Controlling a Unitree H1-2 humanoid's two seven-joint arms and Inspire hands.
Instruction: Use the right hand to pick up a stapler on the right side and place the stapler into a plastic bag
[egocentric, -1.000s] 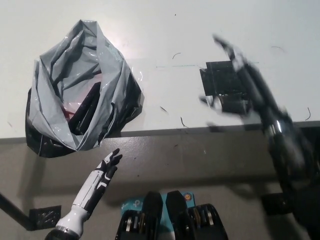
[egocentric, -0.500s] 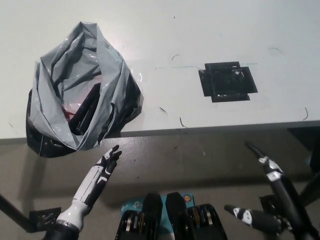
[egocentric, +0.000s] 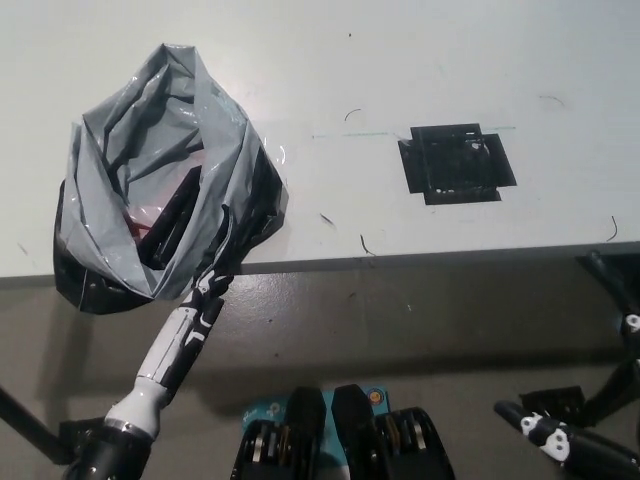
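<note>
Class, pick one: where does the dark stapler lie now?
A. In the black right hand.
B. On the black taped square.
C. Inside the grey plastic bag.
C: the stapler shows as a dark bar within the mouth of the plastic bag.

Plastic bag (egocentric: 130, 130) is bulking over the counter's (egocentric: 330, 60) left part, its mouth gaping toward the near edge. A dark long object (egocentric: 170, 225) is taking up part of the opening. My left hand (egocentric: 213, 290) is crowding the bag's front rim. Between the bag and the black tape square (egocentric: 457, 165) the counter is lying bare, a wide passage. My right hand (egocentric: 585, 445), spread and holding nothing, is hanging high before the near edge, well apart.
</note>
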